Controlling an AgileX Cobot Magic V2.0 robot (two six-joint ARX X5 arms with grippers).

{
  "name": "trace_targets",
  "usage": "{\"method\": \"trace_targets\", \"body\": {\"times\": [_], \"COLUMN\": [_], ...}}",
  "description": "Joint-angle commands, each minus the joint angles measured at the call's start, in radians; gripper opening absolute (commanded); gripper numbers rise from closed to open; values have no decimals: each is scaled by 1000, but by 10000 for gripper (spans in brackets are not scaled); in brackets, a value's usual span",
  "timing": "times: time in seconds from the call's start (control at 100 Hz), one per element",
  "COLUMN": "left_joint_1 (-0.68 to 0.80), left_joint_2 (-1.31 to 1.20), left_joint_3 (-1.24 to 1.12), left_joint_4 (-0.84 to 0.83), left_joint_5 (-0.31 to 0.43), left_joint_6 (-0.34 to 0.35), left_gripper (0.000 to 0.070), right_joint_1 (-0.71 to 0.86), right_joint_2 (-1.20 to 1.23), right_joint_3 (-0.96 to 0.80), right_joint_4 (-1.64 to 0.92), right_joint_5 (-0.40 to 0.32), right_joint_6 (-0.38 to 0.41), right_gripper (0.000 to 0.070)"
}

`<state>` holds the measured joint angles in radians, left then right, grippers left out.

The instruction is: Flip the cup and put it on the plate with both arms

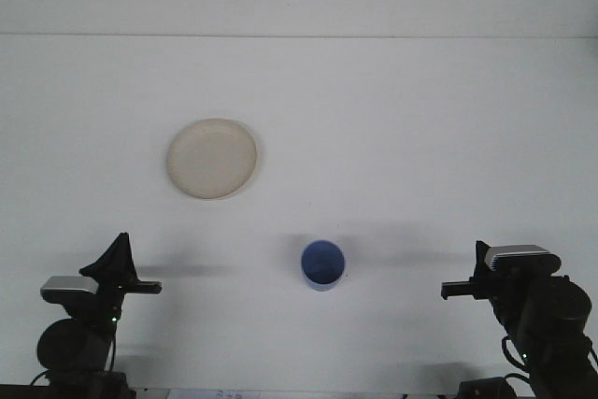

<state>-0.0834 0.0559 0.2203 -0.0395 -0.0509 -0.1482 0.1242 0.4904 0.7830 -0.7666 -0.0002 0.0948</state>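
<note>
The left arm's black end effector point(117, 263) sits low at the counter's near left corner, and whether its fingers are spread or pressed together cannot be told from this view. The right arm's black end effector point(464, 287) sits low at the near right corner, pointing inward, and its finger state cannot be told either. Neither holds anything. Between them, close to the near edge of the plain white counter point(392, 119), stands a small round blue cup point(322, 264), mouth up. The round cream-coloured plate point(212, 158) lies left of centre, well apart from the cup.
</note>
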Motion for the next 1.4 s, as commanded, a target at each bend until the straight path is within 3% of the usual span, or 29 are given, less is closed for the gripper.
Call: {"method": "trace_targets", "body": {"times": [0.0,0.11,0.16,0.28,0.33,0.58,0.74,0.87,1.01,1.17,1.39], "left_joint_1": [0,-2,-2,-3,-5,-73,-132,-192,-315,-464,-607], "left_joint_2": [55,225,312,526,606,866,940,987,1035,1133,1314], "left_joint_3": [126,334,430,645,715,854,854,854,856,908,1035], "left_joint_4": [-64,-216,-286,-467,-522,-612,-612,-578,-502,-465,-473], "left_joint_5": [-6,4,51,246,316,540,550,524,435,400,399], "left_joint_6": [-26,-17,-10,178,224,222,221,208,208,180,166], "left_gripper": [15,15,15,15,15,15,30,250,283,477,476], "right_joint_1": [2,2,2,2,2,2,2,2,2,2,2], "right_joint_2": [1,1,1,2,2,1,1,1,1,1,1], "right_joint_3": [12,12,12,12,12,12,12,12,12,12,12], "right_joint_4": [10,11,11,11,11,11,11,11,11,11,11], "right_joint_5": [2,2,2,2,2,2,1,2,2,2,1], "right_joint_6": [14,13,13,13,13,13,13,13,13,13,13], "right_gripper": [0,0,0,0,0,0,0,0,0,0,0]}}
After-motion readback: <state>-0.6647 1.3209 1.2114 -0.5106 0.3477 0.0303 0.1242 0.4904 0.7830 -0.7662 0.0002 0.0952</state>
